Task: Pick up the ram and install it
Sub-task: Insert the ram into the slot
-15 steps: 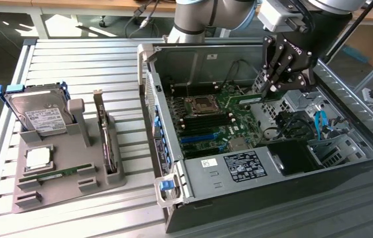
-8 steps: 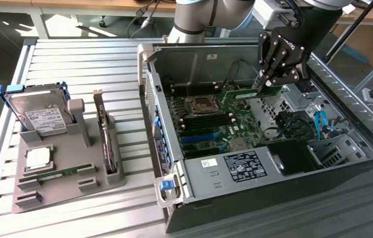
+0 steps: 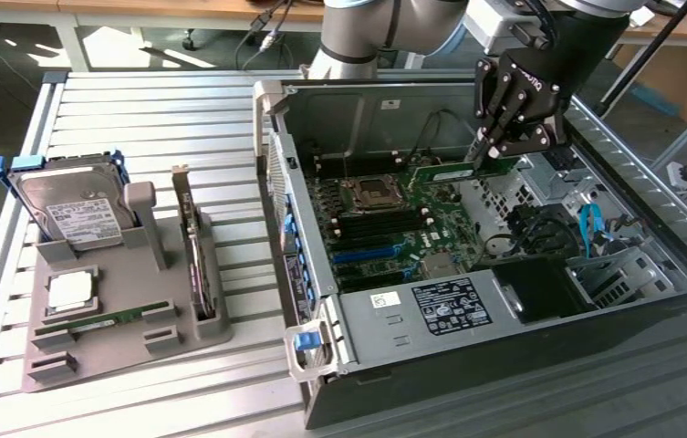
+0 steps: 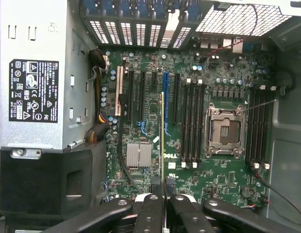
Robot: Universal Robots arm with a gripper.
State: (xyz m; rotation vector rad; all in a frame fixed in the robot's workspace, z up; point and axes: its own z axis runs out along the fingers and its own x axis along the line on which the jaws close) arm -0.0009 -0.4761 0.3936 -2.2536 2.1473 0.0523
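While the exterior view takes in the whole slatted table (image 3: 149,119), the wrist view looks straight down into the open computer case (image 3: 273,173) at the motherboard (image 4: 218,184).

From outside, a grey holder (image 3: 203,333) lies well apart from the case at the exterior view's left. It carries a hard drive (image 3: 76,214), a square silver processor chip (image 3: 69,290), a dark expansion card (image 3: 194,246) standing on edge and a second green memory stick (image 3: 106,320) lying flat.

The wrist view gives the detail inside the case: the empty processor socket (image 4: 224,133), a bank of long black memory slots (image 4: 192,121) beside it, and the labelled power supply (image 4: 34,92).

The gripper (image 3: 485,155) hangs inside the case above the motherboard (image 3: 398,224), its fingers pinched nearly together on the ram (image 3: 452,172). The ram juts out sideways as a green strip, just at the exterior view's right of the processor socket (image 3: 374,192).

From the wrist, the gripper (image 4: 163,201) clamps the ram (image 4: 162,136) seen edge-on, a thin line running along the left edge of a blue slot (image 4: 166,104). The stick does not touch the board.
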